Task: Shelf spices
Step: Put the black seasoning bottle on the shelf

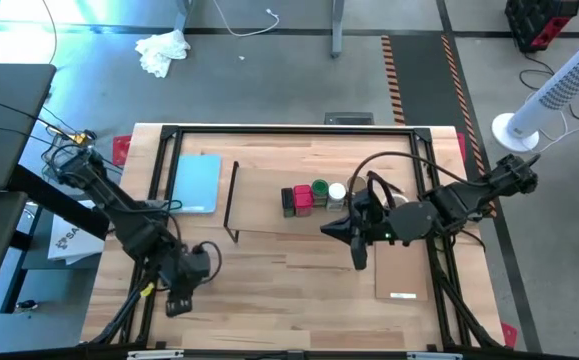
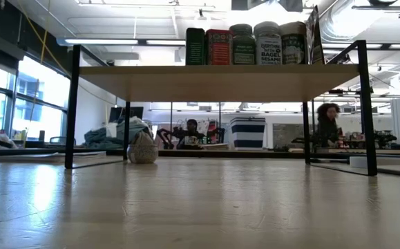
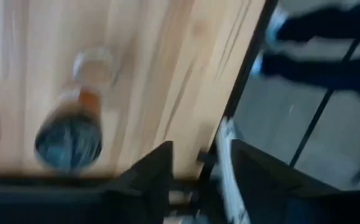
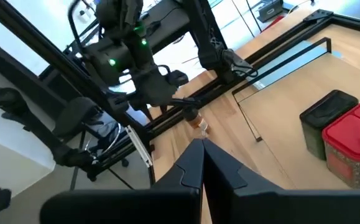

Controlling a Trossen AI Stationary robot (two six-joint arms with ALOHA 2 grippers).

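While five spices (image 2: 255,43) stand on the shelf (image 2: 220,73) and the right gripper (image 4: 201,163) waits pinched together, the left gripper (image 3: 199,149), fingers apart and empty, seems mid-pickup: an upright jar (image 3: 71,124) stands on the table near it, needing centring before closing.

We see the left arm reaching in from the table's left edge and bending down toward the near-left corner, where the left gripper (image 1: 178,300) hangs low just inside the near edge with a gap showing between its dark fingers (image 3: 148,177). The right arm comes in from the right edge, elbow bent, its right gripper (image 1: 358,258) pointing left toward the left arm's side with fingers pressed together.
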